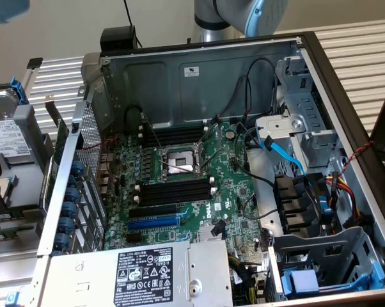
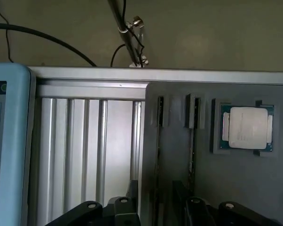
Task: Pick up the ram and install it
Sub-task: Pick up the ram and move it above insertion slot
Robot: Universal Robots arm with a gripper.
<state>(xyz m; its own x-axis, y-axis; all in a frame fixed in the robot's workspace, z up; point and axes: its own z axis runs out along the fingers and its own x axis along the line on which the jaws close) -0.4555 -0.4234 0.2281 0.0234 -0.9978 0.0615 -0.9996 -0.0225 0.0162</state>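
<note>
Two thin ram sticks (image 2: 157, 150) stand on edge in the slots of a grey holder (image 2: 226, 188); the second stick (image 2: 192, 146) is one slot over. My gripper (image 2: 155, 211) hovers over this holder, open, its black fingers (image 2: 120, 207) apart on either side of the first stick's line and holding nothing. In the exterior view the open computer case (image 1: 199, 77) shows the green motherboard (image 1: 231, 185), with long black memory slots (image 1: 173, 192) on both sides of the CPU socket (image 1: 180, 160) and nothing in them. The arm's body (image 1: 243, 13) is behind the case.
A CPU chip (image 2: 247, 127) sits in a pocket of the grey holder. A blue-and-white device (image 2: 10, 141) stands on the ribbed aluminium table (image 2: 85, 150). Inside the case are a blue expansion slot (image 1: 153, 222), the power supply (image 1: 141, 275), loose cables (image 1: 275, 153) and a drive cage (image 1: 320, 256).
</note>
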